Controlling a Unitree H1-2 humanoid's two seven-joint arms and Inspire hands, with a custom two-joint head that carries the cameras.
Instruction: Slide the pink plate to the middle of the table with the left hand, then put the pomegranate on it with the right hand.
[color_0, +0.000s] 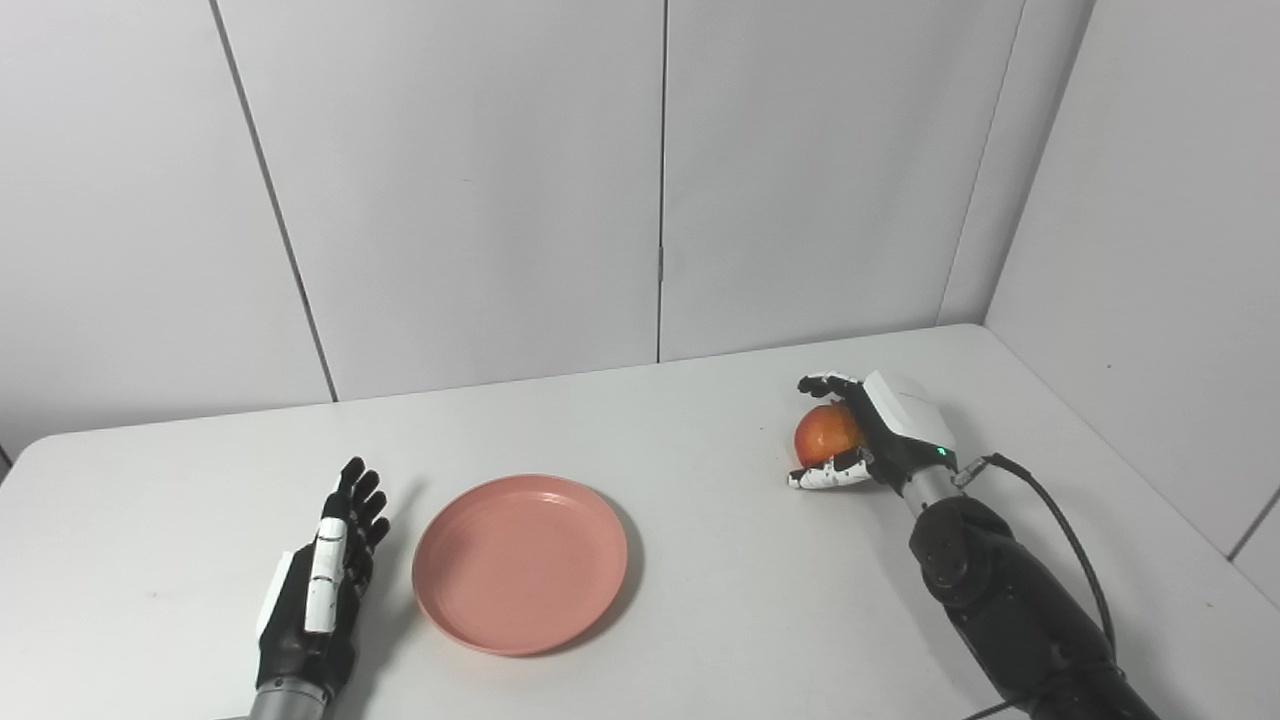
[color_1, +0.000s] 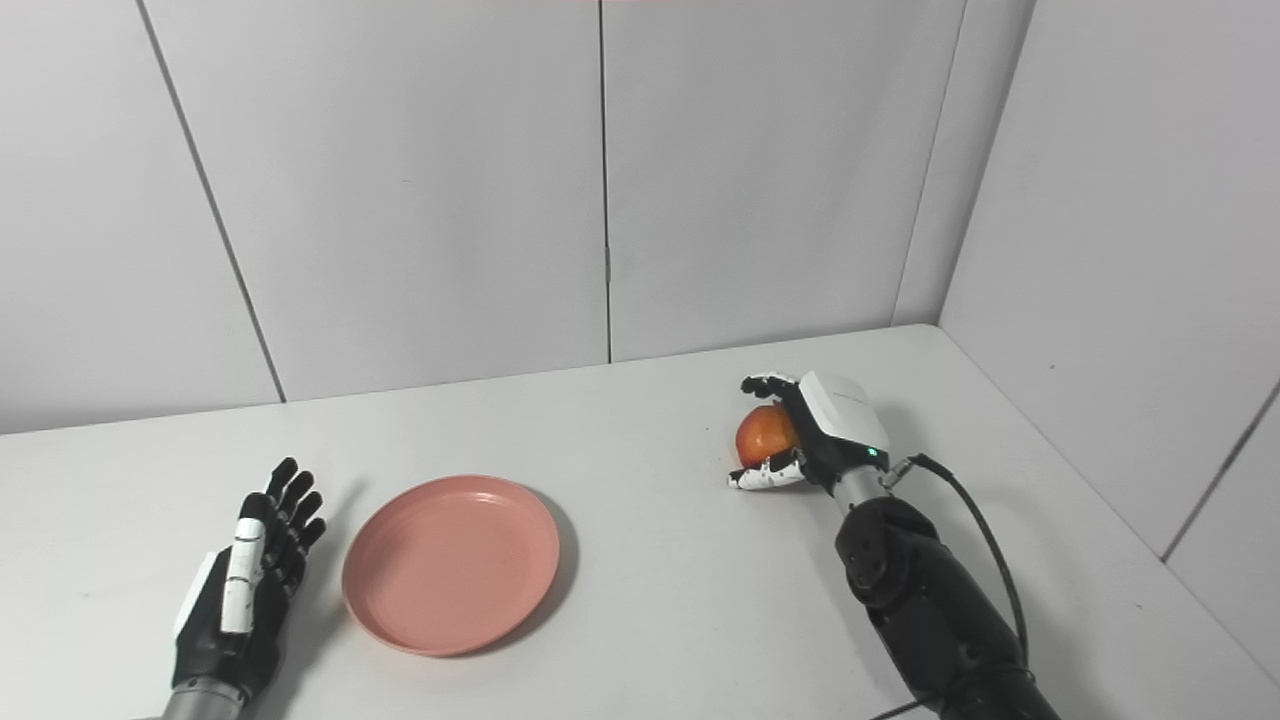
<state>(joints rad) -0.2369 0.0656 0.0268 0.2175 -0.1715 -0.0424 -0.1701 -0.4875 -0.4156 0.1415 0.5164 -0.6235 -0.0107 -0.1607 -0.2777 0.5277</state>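
The pomegranate (color_0: 824, 434) sits at the white table's (color_0: 700, 560) right rear, the right hand (color_0: 868, 430) curled around it. The pink plate (color_0: 520, 563) lies left of centre, beside the open, empty left hand (color_0: 322, 580). White wall panels (color_0: 450, 180) enclose the table.

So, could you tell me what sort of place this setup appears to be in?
Probably a lab test booth: a bare white table boxed in by plain white wall panels, holding only a pink plate and a pomegranate in the right hand.

Bright, even light; soft shadows; sharp focus throughout.
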